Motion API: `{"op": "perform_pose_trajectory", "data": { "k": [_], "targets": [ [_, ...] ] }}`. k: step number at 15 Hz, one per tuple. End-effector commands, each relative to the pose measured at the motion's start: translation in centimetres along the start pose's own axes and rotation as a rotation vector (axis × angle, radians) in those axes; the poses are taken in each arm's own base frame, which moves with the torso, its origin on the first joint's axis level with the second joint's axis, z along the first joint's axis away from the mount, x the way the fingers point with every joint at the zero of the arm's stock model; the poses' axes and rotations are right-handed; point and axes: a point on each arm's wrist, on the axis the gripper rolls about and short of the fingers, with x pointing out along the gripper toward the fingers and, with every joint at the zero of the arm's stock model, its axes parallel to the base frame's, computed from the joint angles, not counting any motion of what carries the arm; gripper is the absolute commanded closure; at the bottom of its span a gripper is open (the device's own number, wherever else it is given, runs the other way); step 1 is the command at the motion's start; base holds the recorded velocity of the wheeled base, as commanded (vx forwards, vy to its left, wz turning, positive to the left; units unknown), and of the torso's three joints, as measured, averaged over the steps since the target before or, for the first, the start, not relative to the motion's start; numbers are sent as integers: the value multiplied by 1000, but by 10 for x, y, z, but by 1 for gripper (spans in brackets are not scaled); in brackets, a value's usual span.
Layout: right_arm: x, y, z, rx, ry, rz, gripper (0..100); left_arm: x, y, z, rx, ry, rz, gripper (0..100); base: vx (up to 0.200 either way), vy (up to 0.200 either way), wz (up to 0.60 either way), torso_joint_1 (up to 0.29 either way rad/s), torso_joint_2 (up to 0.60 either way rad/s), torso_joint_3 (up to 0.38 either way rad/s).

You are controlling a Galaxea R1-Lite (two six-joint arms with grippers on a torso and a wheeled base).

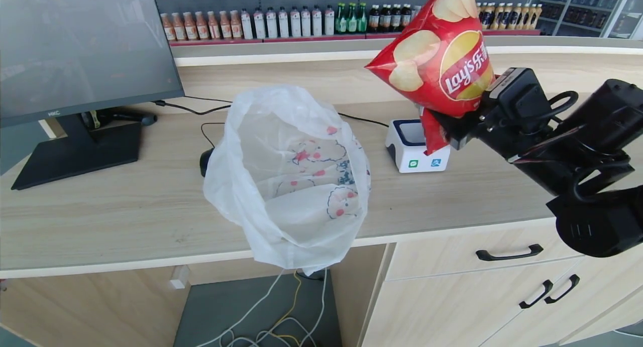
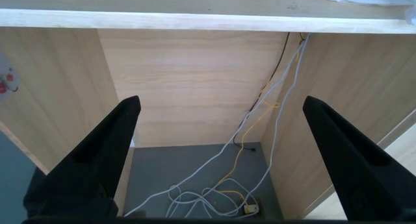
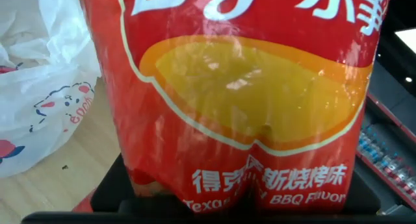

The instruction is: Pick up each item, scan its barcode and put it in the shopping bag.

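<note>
A red bag of chips (image 1: 442, 66) hangs in the air above the white barcode scanner (image 1: 417, 146), its lower corner dangling just over the scanner's window. My right gripper (image 1: 459, 128) is shut on the bag's lower end; in the right wrist view the chip bag (image 3: 240, 100) spans the picture. The white plastic shopping bag (image 1: 296, 176) stands open on the counter to the scanner's left, its lower part sagging over the front edge. My left gripper (image 2: 221, 159) is open, down below the counter in front of a cable-filled recess, holding nothing.
A monitor (image 1: 80, 45) on a black stand occupies the counter's far left. A black mouse (image 1: 206, 161) and cables lie behind the shopping bag. Drawers with black handles (image 1: 510, 254) sit under the counter at right. Bottles (image 1: 281, 21) line the shelf behind.
</note>
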Motion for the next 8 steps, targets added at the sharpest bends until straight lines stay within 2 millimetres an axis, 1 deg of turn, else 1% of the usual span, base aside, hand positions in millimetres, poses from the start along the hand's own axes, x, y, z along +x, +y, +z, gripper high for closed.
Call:
{"op": "perform_pose_trajectory", "data": {
  "k": [1, 5, 6, 8],
  "targets": [
    [2, 6, -14, -3, 25, 19, 100, 0, 0, 0, 0, 0, 0, 0, 0, 0, 0, 0, 0, 0],
    [0, 5, -29, -39, 54, 28, 100, 0, 0, 0, 0, 0, 0, 0, 0, 0, 0, 0, 0, 0],
    [1, 10, -37, -36, 68, 37, 100, 0, 0, 0, 0, 0, 2, 0, 0, 0, 0, 0, 0, 0],
    [1, 15, -45, -31, 85, 49, 100, 0, 0, 0, 0, 0, 0, 0, 0, 0, 0, 0, 0, 0]
  ]
}}
